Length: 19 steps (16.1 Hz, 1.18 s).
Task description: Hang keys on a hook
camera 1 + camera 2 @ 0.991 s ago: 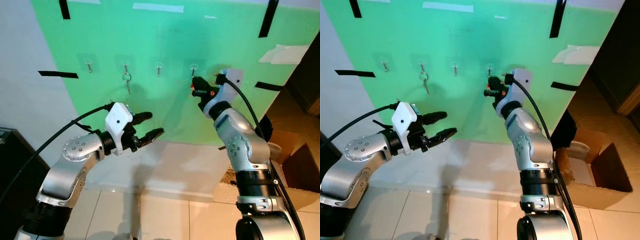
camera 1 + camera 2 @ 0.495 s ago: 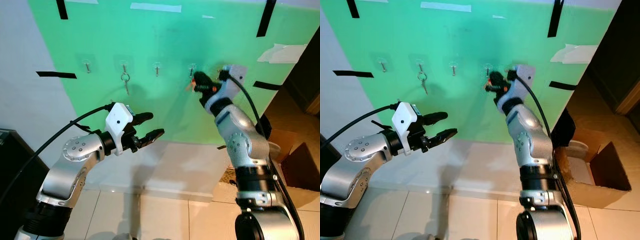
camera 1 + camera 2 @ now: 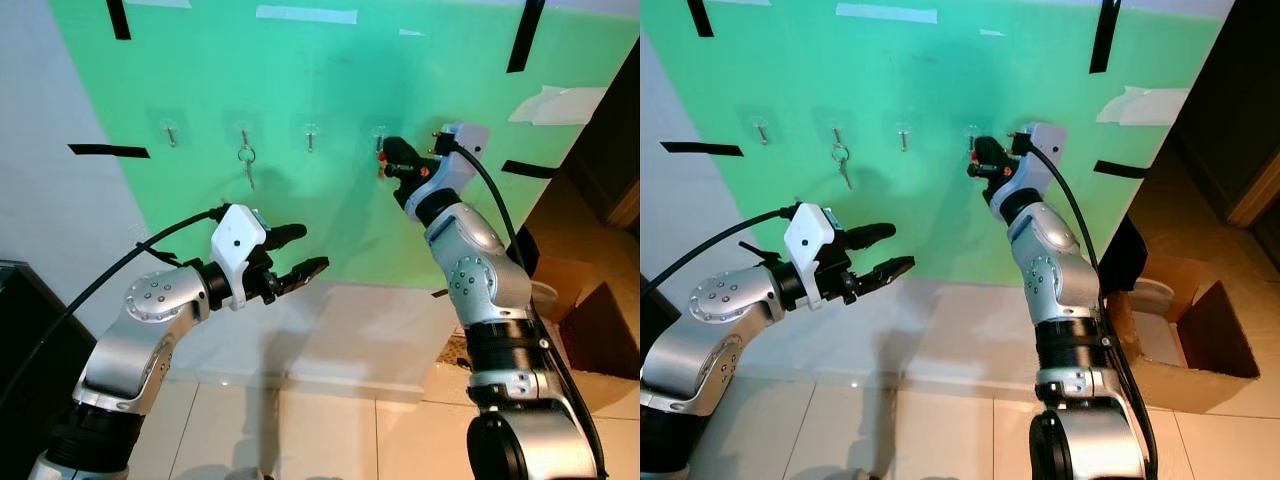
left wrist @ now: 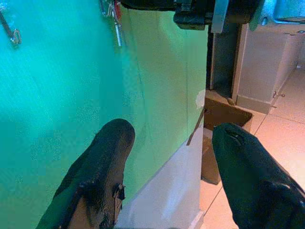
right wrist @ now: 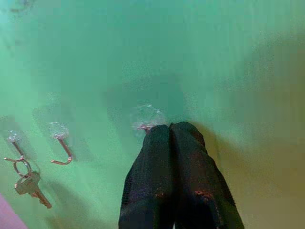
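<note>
A green board (image 3: 330,80) carries a row of clear stick-on hooks. The second hook from the left holds a ring of keys (image 3: 247,160). My right gripper (image 3: 390,158) is raised to the fourth hook (image 3: 380,136). Its fingers are shut, with their tips (image 5: 169,126) pressed against that hook (image 5: 147,116). A small key with a red bit (image 4: 117,33) hangs just under those fingertips, apparently held by them. My left gripper (image 3: 311,248) hovers open and holds nothing, lower down and to the left in front of the board.
Another bare hook (image 5: 61,143) and the hung keys (image 5: 26,179) lie further along the row. An open cardboard box (image 3: 1200,340) sits on the floor at the right. A dark cabinet (image 3: 15,330) stands at the left. Pale tiles lie below the board.
My right gripper has risen slightly and shifted left, closer onto the fourth hook. The left arm has stayed where it was.
</note>
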{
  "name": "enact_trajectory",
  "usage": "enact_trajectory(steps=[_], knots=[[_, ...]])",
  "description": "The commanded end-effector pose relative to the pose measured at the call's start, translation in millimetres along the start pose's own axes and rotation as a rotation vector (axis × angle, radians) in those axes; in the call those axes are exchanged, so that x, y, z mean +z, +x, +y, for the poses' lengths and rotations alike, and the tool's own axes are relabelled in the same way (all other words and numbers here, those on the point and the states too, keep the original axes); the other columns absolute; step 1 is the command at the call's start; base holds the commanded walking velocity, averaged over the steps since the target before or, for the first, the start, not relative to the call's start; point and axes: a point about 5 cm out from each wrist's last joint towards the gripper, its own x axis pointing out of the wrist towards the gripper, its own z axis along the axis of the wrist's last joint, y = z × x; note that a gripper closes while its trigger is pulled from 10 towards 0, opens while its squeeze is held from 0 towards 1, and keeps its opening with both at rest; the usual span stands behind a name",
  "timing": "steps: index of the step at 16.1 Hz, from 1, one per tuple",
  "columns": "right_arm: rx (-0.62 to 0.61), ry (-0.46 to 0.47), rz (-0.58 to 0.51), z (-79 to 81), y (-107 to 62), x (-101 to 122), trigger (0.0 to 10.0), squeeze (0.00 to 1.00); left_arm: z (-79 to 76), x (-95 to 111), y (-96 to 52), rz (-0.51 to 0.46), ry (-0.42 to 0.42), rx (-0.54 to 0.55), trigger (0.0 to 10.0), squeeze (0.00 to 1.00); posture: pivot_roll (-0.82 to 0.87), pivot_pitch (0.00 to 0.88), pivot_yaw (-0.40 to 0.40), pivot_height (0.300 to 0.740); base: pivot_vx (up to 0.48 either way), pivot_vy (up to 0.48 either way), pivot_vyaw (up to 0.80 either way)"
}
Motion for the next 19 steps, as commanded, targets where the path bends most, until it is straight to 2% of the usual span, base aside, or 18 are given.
enact_trajectory(steps=[1, 8, 10, 13, 19], knots=[[0.012, -0.004, -0.011, 4.8, 7.0, 4.0, 10.0, 0.00, 2.6, 4.5, 2.3, 0.000, 0.024, -0.003, 10.0, 0.00, 0.02, 0.000, 0.002, 0.740, 0.000, 0.000, 0.00], [0.028, -0.021, 0.003, 9.7, 15.0, 0.5, 10.0, 0.00, 3.6, 5.9, 3.9, 0.002, 0.028, -0.001, 10.0, 0.00, 0.02, 0.000, 0.004, 0.740, 0.000, 0.000, 0.00], [-0.001, -0.029, 0.001, 5.0, 15.4, 1.2, 10.0, 0.00, 3.6, 6.0, 4.8, 0.001, 0.028, 0.000, 10.0, 0.00, 0.02, 0.000, 0.004, 0.740, 0.000, 0.000, 0.00], [-0.075, -0.094, 0.064, -5.9, 14.5, -6.7, 10.0, 0.00, 3.0, 5.1, 6.4, 0.005, 0.029, 0.001, 10.0, 0.00, 0.01, 0.000, 0.003, 0.740, 0.000, 0.000, 0.00], [-0.099, -0.101, 0.072, -12.8, 11.0, -6.8, 10.0, 0.00, 2.4, 3.3, 6.3, 0.012, 0.029, 0.006, 10.0, 0.00, 0.01, 0.000, 0.000, 0.740, 0.000, 0.000, 0.00]])
